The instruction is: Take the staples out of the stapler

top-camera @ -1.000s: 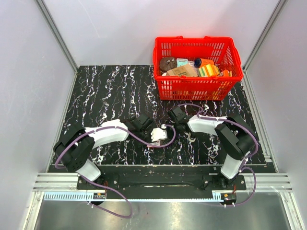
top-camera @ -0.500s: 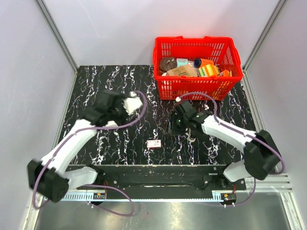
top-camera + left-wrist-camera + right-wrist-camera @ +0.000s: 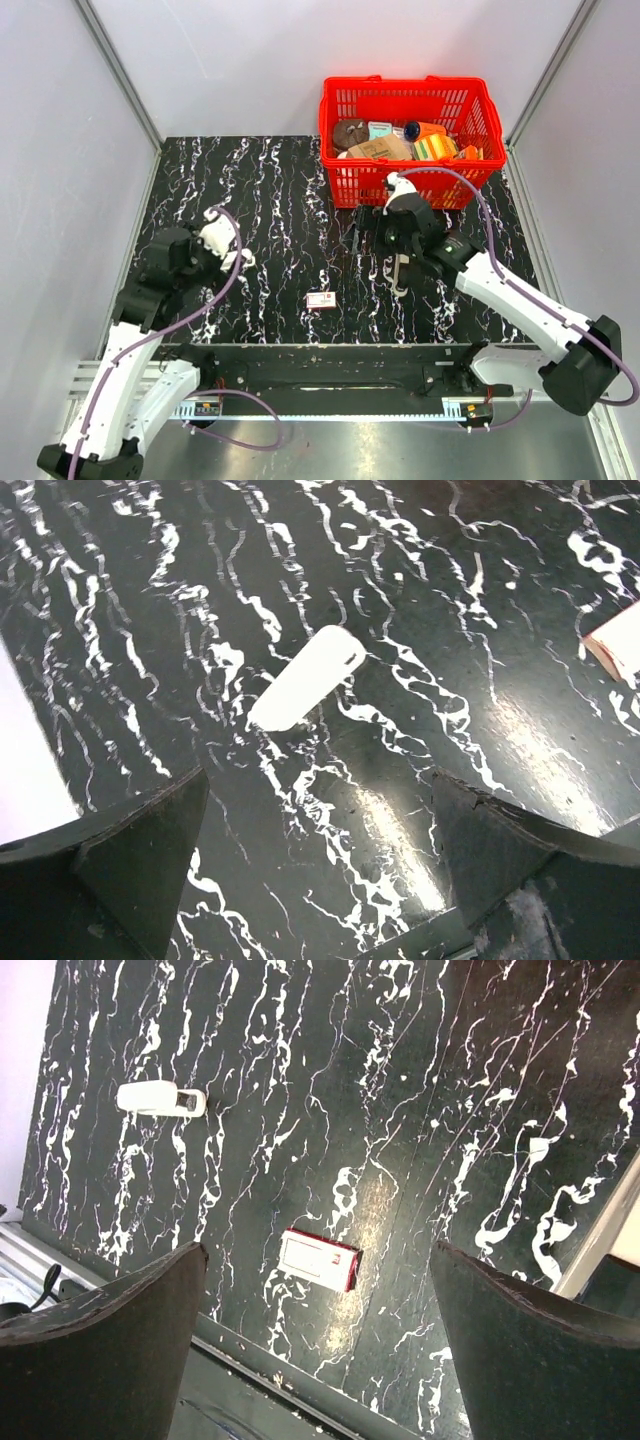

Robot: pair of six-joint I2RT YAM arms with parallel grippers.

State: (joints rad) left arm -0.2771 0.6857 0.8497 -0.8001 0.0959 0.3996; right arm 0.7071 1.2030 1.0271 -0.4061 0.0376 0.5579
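While left and right jaws gape empty, a rounded white stapler lies on glossy marbled table.

Both arms raised, jaws gaping

Left arm is folded up with its elbow kicked out to its own left. The left gripper aims downward, jaws parted wide. Right arm stretches diagonally forward toward the middle. The right gripper also points down, jaws just as far apart.
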